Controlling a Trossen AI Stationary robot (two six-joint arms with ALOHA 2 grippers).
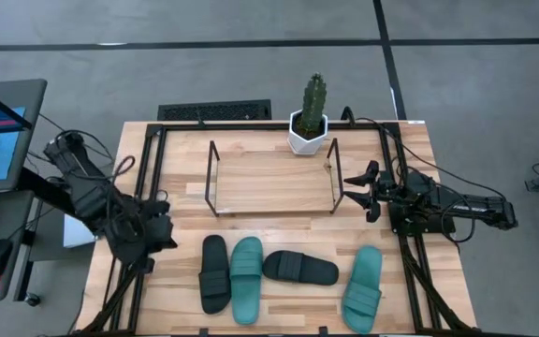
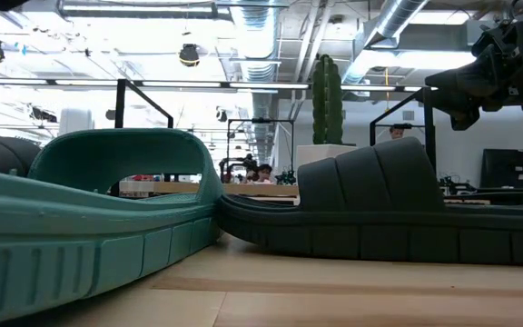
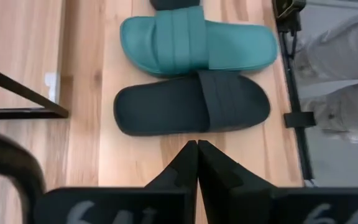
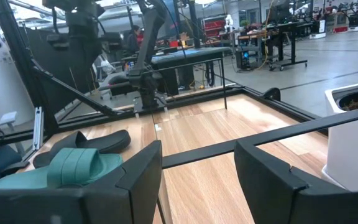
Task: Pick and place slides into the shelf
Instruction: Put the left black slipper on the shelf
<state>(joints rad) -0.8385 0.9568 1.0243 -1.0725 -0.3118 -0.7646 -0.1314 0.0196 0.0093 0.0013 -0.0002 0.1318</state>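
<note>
Four slides lie sole-down in a row along the table's near edge: black, teal, black and teal. The shelf, a thin black rod frame, stands on mid-table behind them with nothing in it. My left gripper is shut and hovers left of the row, its fingertips close to the leftmost black slide, with the teal one beyond it. My right gripper is open beside the shelf's right end, facing a shelf rod.
A cactus in a white pot stands just behind the shelf's far right corner. Thick black rig bars run along both table sides. The low view is filled by a teal slide and a black slide. A person's legs stand beyond the table's near edge.
</note>
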